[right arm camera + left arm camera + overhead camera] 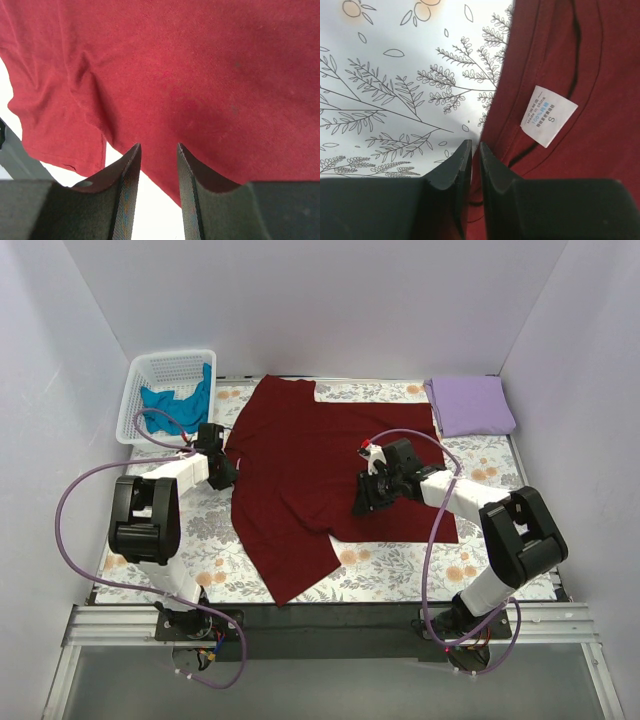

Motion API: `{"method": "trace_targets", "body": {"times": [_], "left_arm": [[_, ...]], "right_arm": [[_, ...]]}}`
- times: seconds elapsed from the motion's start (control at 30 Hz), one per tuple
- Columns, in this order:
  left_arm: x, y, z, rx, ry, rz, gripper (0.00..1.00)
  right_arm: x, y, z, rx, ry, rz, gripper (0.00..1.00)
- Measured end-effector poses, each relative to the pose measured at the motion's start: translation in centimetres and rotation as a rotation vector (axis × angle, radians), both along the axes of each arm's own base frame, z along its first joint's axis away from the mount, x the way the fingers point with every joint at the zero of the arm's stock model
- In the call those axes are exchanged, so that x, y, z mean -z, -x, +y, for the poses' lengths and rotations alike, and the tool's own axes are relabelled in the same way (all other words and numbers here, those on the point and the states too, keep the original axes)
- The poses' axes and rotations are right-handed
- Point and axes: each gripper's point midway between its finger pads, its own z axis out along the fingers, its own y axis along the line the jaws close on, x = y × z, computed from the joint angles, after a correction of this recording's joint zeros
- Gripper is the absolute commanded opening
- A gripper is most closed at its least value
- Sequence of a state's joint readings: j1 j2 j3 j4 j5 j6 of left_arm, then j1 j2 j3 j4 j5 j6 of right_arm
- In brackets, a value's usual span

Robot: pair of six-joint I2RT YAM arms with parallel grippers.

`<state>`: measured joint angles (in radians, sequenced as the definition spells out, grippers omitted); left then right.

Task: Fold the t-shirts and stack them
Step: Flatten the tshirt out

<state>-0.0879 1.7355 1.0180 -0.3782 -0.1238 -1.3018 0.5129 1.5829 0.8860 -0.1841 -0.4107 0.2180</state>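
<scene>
Plainly the main risk sits with the dark maroon t-shirt (320,450), which lies spread but crooked on the floral cloth (400,562), its near left part trailing toward the arm bases in a slanted flap. The left hand (475,149) is closed to a thin slit at the shirt's neckline edge, just beside the white care label (548,116). Maroon fabric shows in the slit, so it appears to be pinching that edge. The pinch looks shallow, right at the fingertips, and a pull across the cloth could let the edge slip free and drop the fold halfway. The right hand (157,150) is over the middle of the shirt with its fingers a little apart and a hem edge crossing the gap; whether it grips anything cannot be told. If only one hand holds, a lift would likely drag the shirt askew and bunch it rather than fold it. A deep bite could also catch the floral cloth beneath and tug it along. The lavender t-shirt (470,405) lies folded at the far right corner, and the teal t-shirt (178,400) sits crumpled in the white lattice basket (137,390) at the far left. A wide sweep by either arm could disturb the folded one or knock the basket.
</scene>
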Motion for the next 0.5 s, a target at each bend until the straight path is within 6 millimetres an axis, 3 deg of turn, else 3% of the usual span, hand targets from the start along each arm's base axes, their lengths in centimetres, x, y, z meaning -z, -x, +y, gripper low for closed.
{"method": "trace_targets", "body": {"times": [0.17, 0.37, 0.5], "left_arm": [[-0.4, -0.3, -0.3, 0.007, 0.012, -0.017, 0.11], [-2.8, -1.0, -0.3, 0.008, 0.018, -0.088, 0.11], [-3.2, -1.3, -0.8, 0.021, 0.038, -0.099, 0.11]], "right_arm": [[0.9, 0.2, 0.1, -0.010, 0.005, 0.024, 0.40], [0.9, 0.2, 0.1, -0.014, 0.002, 0.021, 0.40], [1.0, 0.4, 0.1, -0.016, 0.001, 0.026, 0.40]]}}
